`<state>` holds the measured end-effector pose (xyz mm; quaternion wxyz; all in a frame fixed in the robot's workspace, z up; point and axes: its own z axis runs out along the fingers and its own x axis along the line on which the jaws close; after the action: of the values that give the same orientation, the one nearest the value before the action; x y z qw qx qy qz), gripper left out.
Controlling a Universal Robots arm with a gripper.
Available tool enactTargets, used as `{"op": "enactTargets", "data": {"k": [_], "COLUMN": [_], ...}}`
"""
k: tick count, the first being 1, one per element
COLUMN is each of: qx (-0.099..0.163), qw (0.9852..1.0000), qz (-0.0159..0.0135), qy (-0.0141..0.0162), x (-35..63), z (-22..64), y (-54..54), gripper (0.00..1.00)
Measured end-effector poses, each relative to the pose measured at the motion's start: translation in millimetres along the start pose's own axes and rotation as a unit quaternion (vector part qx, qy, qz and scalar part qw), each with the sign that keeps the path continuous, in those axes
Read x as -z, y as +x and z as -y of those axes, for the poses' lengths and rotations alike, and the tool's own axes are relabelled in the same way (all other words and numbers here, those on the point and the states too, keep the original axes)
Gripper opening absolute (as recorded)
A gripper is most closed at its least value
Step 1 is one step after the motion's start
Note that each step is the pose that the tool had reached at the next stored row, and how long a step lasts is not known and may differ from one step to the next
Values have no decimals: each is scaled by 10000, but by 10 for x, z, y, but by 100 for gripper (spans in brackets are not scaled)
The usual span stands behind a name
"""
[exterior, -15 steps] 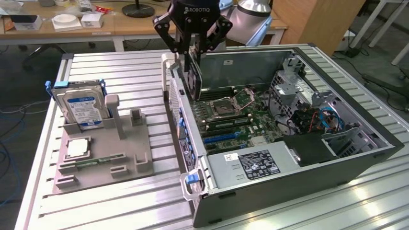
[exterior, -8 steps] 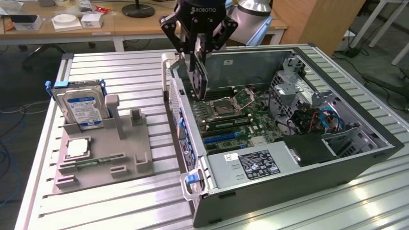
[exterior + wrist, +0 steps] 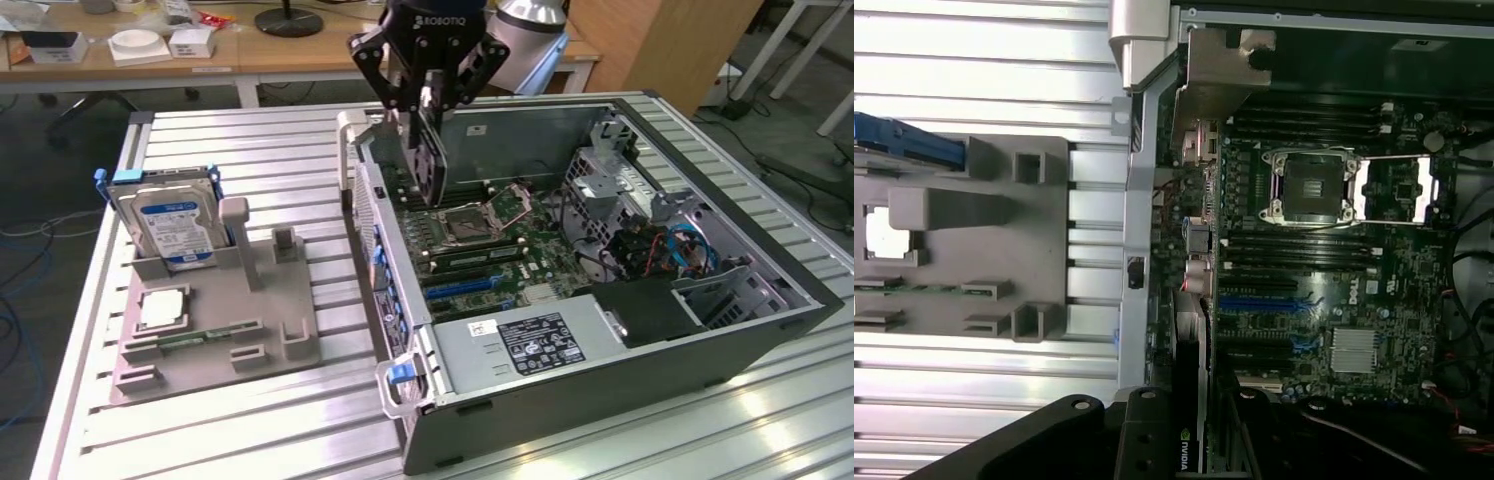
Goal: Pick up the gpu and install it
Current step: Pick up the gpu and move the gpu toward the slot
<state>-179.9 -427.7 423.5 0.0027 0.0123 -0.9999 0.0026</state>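
Your open metal case (image 3: pixel 747 340) lies on its side, its green motherboard (image 3: pixel 494 250) facing up. The gpu (image 3: pixel 424 160), a thin dark card, hangs on edge over the board beside the case's wall at the exterior view's left. Its long axis looks near upright, silvery bracket leftward. Your gripper (image 3: pixel 430 100) is clamped on its top edge.

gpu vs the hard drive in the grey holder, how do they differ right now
The thin dark gpu card is gripped by the black fingers above the open dark computer case; the boxy silver hard drive with a blue-white label stands in the grey moulded holder.
The gpu card is slim and dark; the hard drive is thick and silvery.
Both stand on edge.
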Motion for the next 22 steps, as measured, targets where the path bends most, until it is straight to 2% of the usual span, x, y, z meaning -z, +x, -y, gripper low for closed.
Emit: {"op": "enactTargets", "data": {"k": [22], "qx": [4], "qw": [10000], "qz": [0], "qy": [0], "x": [-5], "z": [8], "y": [-330], "gripper": [26]}}
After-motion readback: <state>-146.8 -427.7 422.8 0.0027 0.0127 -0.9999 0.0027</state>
